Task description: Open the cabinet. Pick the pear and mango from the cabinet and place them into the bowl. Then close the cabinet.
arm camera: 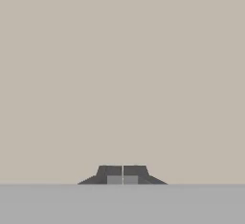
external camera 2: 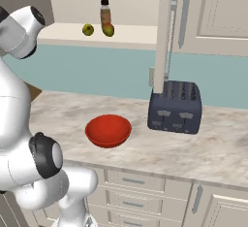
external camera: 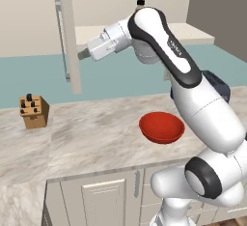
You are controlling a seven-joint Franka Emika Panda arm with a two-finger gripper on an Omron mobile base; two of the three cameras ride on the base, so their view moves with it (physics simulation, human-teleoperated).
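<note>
The cabinet stands open: its left door [external camera: 69, 32] and its right door [external camera 2: 163, 37] are both seen edge-on. On its pale shelf [external camera 2: 131, 33] sit the yellow-green pear [external camera 2: 87, 29] and the orange-green mango [external camera 2: 108, 29]. Below, the red bowl [external camera: 161, 126] [external camera 2: 108, 130] rests empty on the marble counter. My gripper [external camera: 83, 53] is shut with nothing in it, and its tip is against the inner face of the left door. In the hand view the fingertips [arm camera: 123, 175] are pressed together in front of a plain beige surface.
A brown bottle [external camera 2: 104, 11] stands just behind the mango. A dark toaster [external camera 2: 175, 105] sits right of the bowl, under the right door. A wooden knife block [external camera: 33, 111] is at the counter's left. Base cabinets and drawers [external camera 2: 135, 182] run below the counter edge.
</note>
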